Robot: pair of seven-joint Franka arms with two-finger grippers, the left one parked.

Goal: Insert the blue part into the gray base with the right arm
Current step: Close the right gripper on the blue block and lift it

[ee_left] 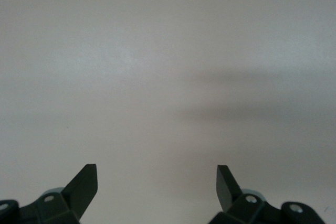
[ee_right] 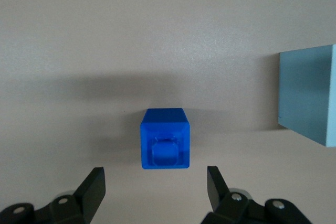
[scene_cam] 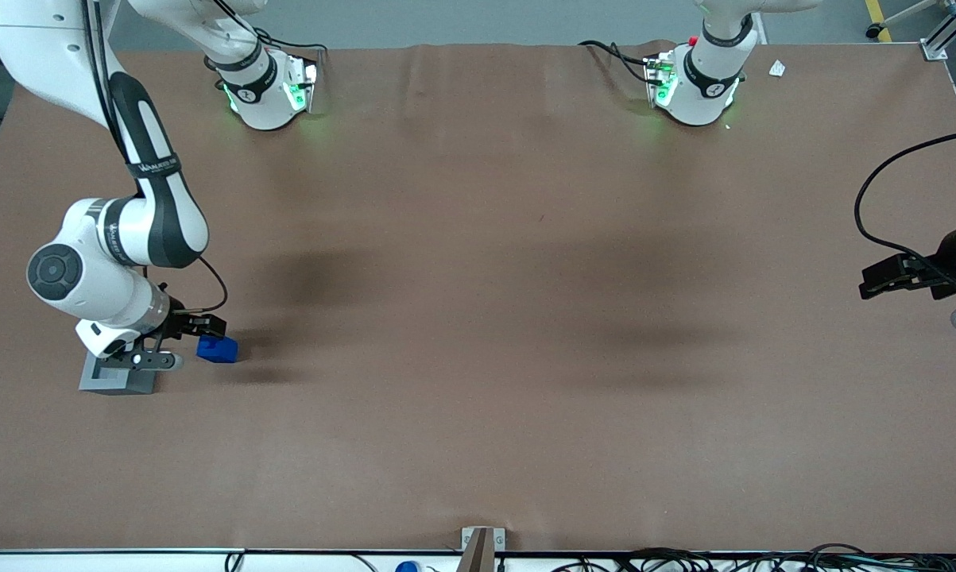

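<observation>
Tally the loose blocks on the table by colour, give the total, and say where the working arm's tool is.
Bright-blue plastic block with a stub: 1
Light-gray cube-like base block: 1
Total: 2
The right arm's black two-finger tool is open and hangs above the brown table, close to the blue block, which lies beside the gray block, apart from it.

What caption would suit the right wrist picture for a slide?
Open black two-finger gripper poised above the small bright-blue plastic block, with the light-gray cube-like base standing apart beside it.
</observation>
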